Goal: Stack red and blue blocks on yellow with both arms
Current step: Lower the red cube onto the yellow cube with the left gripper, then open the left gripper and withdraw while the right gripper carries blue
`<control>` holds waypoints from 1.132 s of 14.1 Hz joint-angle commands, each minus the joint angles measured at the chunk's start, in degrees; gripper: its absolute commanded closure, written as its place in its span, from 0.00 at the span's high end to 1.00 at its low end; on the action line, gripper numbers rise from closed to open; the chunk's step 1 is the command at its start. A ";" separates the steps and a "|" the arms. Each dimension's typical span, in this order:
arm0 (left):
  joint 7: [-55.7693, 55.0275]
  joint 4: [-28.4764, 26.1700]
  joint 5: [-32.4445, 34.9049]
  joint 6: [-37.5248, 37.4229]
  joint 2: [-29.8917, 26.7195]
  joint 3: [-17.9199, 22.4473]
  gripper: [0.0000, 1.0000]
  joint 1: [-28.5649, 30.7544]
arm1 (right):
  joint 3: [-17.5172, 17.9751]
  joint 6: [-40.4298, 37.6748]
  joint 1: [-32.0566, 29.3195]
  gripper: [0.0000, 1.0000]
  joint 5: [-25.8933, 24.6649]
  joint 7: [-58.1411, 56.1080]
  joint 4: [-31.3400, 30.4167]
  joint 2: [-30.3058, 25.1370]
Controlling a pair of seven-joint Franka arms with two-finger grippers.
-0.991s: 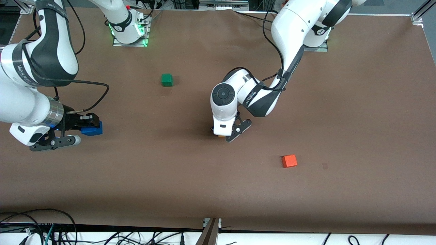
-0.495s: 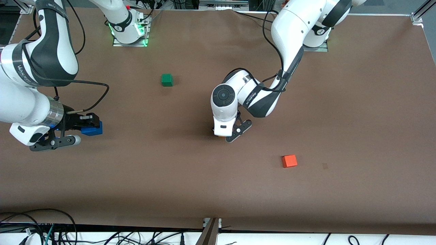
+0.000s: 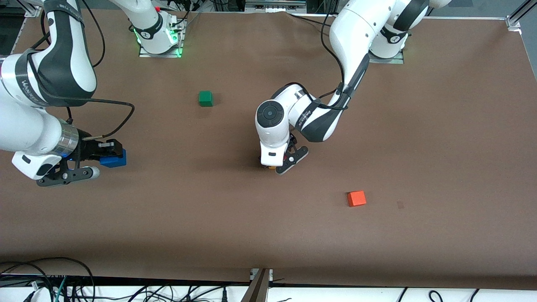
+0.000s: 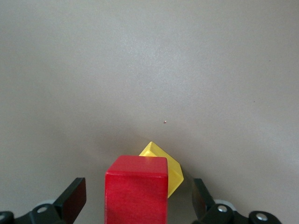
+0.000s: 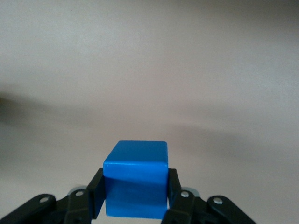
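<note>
In the left wrist view the red block (image 4: 136,189) rests on the yellow block (image 4: 167,170), which is turned at an angle under it. My left gripper (image 4: 138,195) is open around the red block, with a gap on each side of it. In the front view the left gripper (image 3: 280,162) is low over the middle of the table and its hand hides most of both blocks. My right gripper (image 3: 105,156) is shut on the blue block (image 3: 115,160) and holds it over the right arm's end of the table; it also shows in the right wrist view (image 5: 136,185).
A green cube (image 3: 205,98) lies nearer to the robots' bases than the left gripper. An orange-red cube (image 3: 356,198) lies nearer to the front camera, toward the left arm's end. Cables run along the table's front edge.
The left arm's hand has opened. The right arm and the blue block have not moved.
</note>
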 commanded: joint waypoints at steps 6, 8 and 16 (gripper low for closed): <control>3.99 16.72 -7.88 -21.28 -2.78 -0.09 1.00 0.22 | 0.06 -1.26 0.35 0.15 -0.75 0.35 0.90 -0.12; 6.87 16.54 -8.05 -23.46 -4.18 0.17 1.00 0.92 | 0.06 -1.26 0.79 0.15 -0.84 1.48 0.90 -0.12; 41.93 12.94 -13.68 -53.07 -21.15 -0.18 1.00 17.86 | 0.15 -1.26 2.81 0.15 -1.02 5.88 0.90 -0.12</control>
